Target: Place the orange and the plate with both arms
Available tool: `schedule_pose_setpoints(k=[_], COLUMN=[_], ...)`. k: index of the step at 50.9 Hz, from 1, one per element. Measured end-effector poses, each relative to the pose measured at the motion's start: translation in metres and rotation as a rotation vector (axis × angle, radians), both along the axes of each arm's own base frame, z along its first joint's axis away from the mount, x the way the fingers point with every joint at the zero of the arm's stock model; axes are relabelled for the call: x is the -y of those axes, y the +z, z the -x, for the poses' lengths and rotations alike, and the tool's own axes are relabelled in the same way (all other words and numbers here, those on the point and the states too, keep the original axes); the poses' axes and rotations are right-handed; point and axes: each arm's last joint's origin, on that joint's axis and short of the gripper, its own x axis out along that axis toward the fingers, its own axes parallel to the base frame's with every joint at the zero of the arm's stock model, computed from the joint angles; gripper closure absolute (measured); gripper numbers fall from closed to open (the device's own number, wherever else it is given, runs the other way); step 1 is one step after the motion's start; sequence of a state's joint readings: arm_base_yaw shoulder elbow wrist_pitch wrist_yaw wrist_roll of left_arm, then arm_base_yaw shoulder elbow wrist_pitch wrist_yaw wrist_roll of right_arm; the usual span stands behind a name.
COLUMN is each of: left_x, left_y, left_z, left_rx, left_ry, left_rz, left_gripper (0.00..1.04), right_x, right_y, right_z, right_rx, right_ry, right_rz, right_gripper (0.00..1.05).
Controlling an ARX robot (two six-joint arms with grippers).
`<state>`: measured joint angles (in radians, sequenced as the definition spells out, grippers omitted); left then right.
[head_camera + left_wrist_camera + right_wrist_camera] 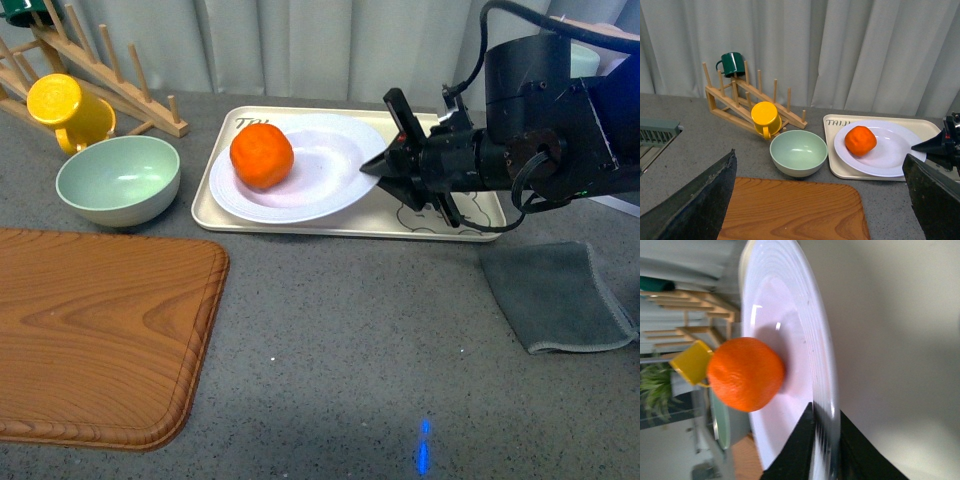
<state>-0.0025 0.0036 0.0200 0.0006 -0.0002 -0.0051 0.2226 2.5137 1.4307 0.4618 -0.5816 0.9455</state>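
Note:
The orange (262, 155) sits on the left part of the white ridged plate (320, 190), which is tilted over the beige tray (350, 228), its right side lifted. My right gripper (378, 168) is shut on the plate's right rim, one finger above and one below it. In the right wrist view the black fingertips (799, 445) pinch the plate (810, 340) rim, with the orange (746, 374) just beyond. My left gripper (820, 200) is open and empty above the wooden board (790, 210). From there the orange (860, 140) and plate (887, 155) lie to the far right.
A pale green bowl (118, 180) stands left of the tray. A yellow mug (68, 110) hangs on the wooden rack (110, 75) at the back left. The wooden board (90, 330) fills the front left. A grey cloth (560, 295) lies at the right.

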Motion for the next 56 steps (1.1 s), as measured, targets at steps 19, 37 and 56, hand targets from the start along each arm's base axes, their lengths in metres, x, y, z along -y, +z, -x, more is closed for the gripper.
schedule_pose_setpoints(k=[19, 37, 56], left_x=[0.000, 0.000, 0.000], left_y=[0.000, 0.000, 0.000], left_z=[0.000, 0.000, 0.000], left_rx=[0.000, 0.000, 0.000], left_ry=[0.000, 0.000, 0.000], left_rz=[0.000, 0.000, 0.000], left_gripper=[0.06, 0.06, 0.06], right_x=[0.023, 0.031, 0.062], right_y=[0.026, 0.093, 0.133], right_z=[0.004, 0.028, 0.118], right_rx=[0.074, 0.368, 0.574], right_ry=[-0.030, -0.082, -0.121], right_rz=[0.082, 0.487, 0.945], right_gripper=[0.25, 0.09, 0.09])
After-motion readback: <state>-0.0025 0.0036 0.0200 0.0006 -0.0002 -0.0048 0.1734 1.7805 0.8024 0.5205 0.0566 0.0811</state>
